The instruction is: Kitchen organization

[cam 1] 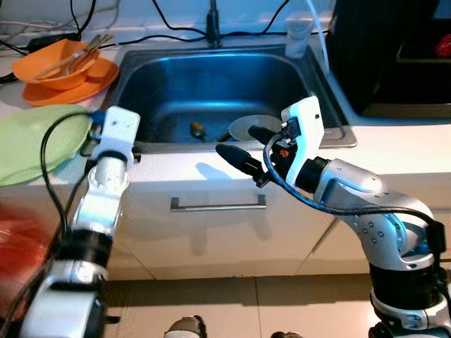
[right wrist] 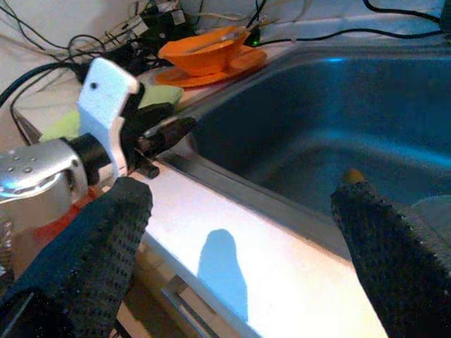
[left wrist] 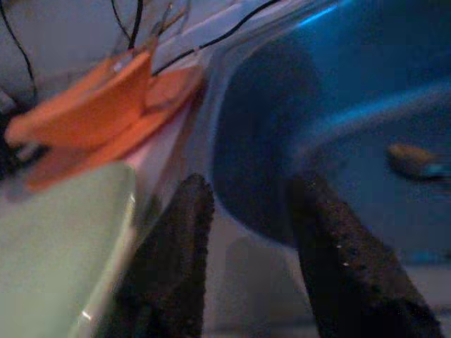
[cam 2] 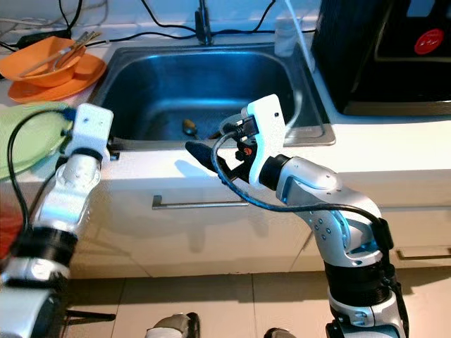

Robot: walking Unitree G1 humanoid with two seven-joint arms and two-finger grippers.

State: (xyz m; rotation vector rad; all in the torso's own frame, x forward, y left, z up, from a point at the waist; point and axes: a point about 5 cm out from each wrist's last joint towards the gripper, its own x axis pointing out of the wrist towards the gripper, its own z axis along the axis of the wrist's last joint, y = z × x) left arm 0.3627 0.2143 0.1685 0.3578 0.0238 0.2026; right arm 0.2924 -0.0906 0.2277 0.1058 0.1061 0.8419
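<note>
Left eye view, far left counter edge: a green plate (cam 1: 32, 141) lies flat near the front edge, partly overhanging toward the robot.
Back left corner of the counter: an orange bowl (cam 1: 60, 62) sits on an orange plate (cam 1: 84, 83), with utensils (cam 1: 77, 55) resting in the bowl; black cables (cam 1: 42, 28) run along the wall behind.
Left gripper (left wrist: 250, 232): at the sink's front left corner, just beside the green plate's rim. Left wrist view shows its two black fingers (left wrist: 176, 253) spread apart with nothing between them, one finger close against the plate's edge.
Sink (cam 1: 141, 67): steel basin set into the white counter, tap (cam 1: 213, 24) at the back rim. On the basin floor lie a small brown spoon and a round grey dish (cam 1: 254, 127) near the front right.
Counter front (cam 1: 190, 169): white strip between basin and cabinet; a bar handle (cam 1: 218, 205) is on the drawer below.
Right gripper (right wrist: 239, 232): held over the counter front, at the middle of the sink's front rim, pointing toward the left arm. Right wrist view shows its fingers (right wrist: 106, 239) wide apart, holding nothing.
Back right of sink: a clear plastic cup stands at the rim.
Right counter: a large black appliance (cam 1: 394, 56) stands against the wall.
</note>
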